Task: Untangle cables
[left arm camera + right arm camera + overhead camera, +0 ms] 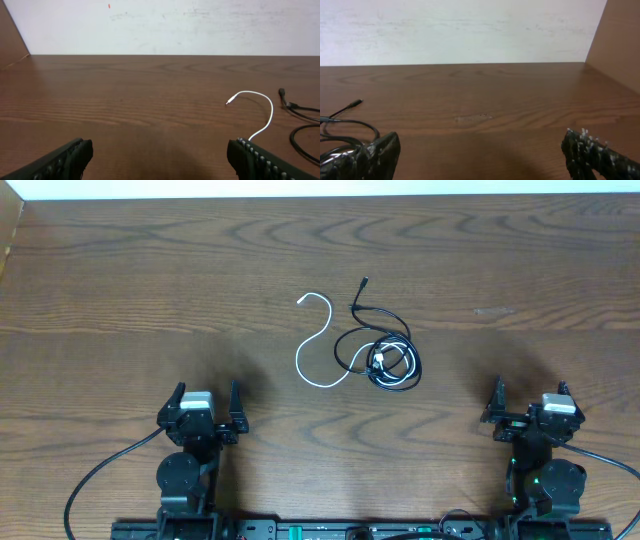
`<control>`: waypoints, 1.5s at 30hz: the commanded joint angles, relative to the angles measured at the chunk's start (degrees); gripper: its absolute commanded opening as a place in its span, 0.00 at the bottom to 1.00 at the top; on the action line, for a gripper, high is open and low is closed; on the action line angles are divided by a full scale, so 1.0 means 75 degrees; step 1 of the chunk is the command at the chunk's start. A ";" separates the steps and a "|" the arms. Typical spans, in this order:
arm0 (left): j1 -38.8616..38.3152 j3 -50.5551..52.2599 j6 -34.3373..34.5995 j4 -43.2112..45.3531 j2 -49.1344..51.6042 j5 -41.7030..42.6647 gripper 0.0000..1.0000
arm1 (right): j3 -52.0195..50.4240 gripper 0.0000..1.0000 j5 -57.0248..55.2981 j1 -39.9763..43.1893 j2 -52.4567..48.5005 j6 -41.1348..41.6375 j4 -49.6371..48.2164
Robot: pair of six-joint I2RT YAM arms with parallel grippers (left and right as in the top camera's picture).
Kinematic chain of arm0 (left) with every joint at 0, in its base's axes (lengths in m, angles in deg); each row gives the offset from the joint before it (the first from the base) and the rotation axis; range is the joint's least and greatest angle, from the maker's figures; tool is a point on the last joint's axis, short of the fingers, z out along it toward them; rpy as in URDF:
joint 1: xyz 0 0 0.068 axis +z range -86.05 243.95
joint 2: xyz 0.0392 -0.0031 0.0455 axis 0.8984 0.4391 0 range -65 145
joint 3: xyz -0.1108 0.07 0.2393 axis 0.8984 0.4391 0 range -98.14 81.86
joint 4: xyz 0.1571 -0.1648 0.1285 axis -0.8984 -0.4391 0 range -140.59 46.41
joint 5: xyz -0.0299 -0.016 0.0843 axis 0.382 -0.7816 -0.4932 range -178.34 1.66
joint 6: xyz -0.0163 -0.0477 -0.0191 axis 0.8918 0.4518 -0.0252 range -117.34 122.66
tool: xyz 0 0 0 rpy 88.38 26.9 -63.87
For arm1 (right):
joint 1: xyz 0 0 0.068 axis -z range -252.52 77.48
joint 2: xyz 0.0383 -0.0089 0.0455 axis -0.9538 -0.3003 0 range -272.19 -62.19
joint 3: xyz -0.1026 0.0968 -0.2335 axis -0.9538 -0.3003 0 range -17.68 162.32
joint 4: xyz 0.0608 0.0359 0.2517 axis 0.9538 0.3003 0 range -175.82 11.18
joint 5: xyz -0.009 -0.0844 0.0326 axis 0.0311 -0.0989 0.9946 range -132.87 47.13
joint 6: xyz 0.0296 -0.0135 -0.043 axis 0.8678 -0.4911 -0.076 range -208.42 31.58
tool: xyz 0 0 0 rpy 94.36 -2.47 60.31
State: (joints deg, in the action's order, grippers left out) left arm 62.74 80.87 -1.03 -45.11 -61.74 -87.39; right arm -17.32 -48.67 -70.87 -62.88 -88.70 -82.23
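One white cable [299, 358] is being seen near the middle of the table [120, 270], curving in an S from far edge toward near edge. Its near end is apparently being caught in the coiled black cable [411, 367] just right of it. The left claw [207, 394] and right claw [530, 396] are being held spread and empty by the near edge, and the white cable is judged nearer the left one. The wood-grain surface is being bounded by a white wall [200, 25].

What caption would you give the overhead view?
Open left gripper and right gripper face tangled white cable and black cable on the table.
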 commanded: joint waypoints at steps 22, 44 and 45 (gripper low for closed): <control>0.0038 0.0102 0.0157 -0.0338 -0.0006 -0.0017 0.91 | -0.0006 0.99 0.0023 0.0026 0.0041 -0.0058 0.0026; 0.0038 -0.0822 0.1906 -0.1845 0.0035 0.0385 0.92 | 0.0405 0.99 -0.0006 0.0026 -0.0169 0.0664 0.0562; 0.0038 -0.1003 0.1906 -0.2043 0.0117 0.0388 0.92 | 0.0487 0.99 -0.0006 0.0026 -0.0245 0.0662 0.0679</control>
State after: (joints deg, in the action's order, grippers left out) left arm 62.74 76.32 11.72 -56.83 -61.71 -85.53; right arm -16.47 -48.52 -70.87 -63.23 -85.38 -79.96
